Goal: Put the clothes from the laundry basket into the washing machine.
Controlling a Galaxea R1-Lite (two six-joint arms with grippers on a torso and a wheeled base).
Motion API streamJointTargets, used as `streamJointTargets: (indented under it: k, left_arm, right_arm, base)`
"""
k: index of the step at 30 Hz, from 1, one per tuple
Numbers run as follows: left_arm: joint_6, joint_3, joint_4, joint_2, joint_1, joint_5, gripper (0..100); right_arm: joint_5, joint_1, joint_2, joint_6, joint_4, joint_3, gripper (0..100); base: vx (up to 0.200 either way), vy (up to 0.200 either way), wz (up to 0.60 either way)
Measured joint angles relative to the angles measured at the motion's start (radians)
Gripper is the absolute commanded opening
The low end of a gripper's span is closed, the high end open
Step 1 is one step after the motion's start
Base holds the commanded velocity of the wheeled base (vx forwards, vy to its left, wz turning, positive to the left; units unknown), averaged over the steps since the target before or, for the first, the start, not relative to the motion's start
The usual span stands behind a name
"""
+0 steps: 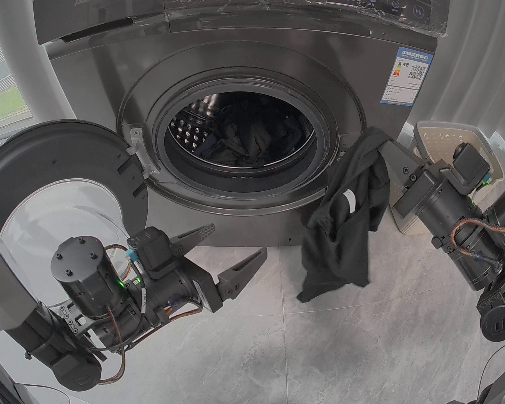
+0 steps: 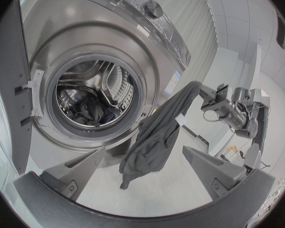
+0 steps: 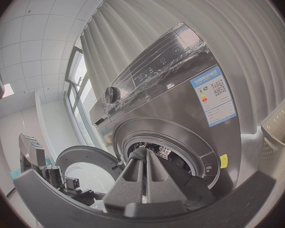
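A grey front-loading washing machine (image 1: 264,51) stands with its round door (image 1: 56,186) swung wide to the left. Dark clothes (image 1: 247,136) lie inside the drum (image 2: 95,92). My right gripper (image 1: 382,141) is shut on a black garment (image 1: 345,220), which hangs in the air to the right of the drum opening, above the floor. In the right wrist view the shut fingers (image 3: 148,181) pinch the cloth (image 3: 186,187) in front of the opening. My left gripper (image 1: 235,253) is open and holds nothing, low in front of the machine.
A beige laundry basket (image 1: 451,147) stands on the floor to the right of the machine, behind my right arm; its inside is hidden. Grey floor tiles (image 1: 331,343) stretch in front. A pale curtain (image 1: 482,57) hangs on the right.
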Motion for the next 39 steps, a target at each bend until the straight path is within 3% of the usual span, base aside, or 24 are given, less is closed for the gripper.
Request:
streamJointTargets:
  k: [32, 39]
  left_arm:
    - [0.021, -0.130, -0.002, 0.324, -0.060, -0.027, 100]
    - [0.051, -0.202, -0.002, 0.373, -0.052, -0.024, 100]
  right_arm:
    - [-0.007, 0.033, 0.004, 0.000, 0.010, -0.033, 0]
    - [-0.007, 0.034, 0.004, 0.000, 0.009, -0.033, 0]
  base:
    - [0.000, 0.000, 0.00]
    - [0.000, 0.000, 0.00]
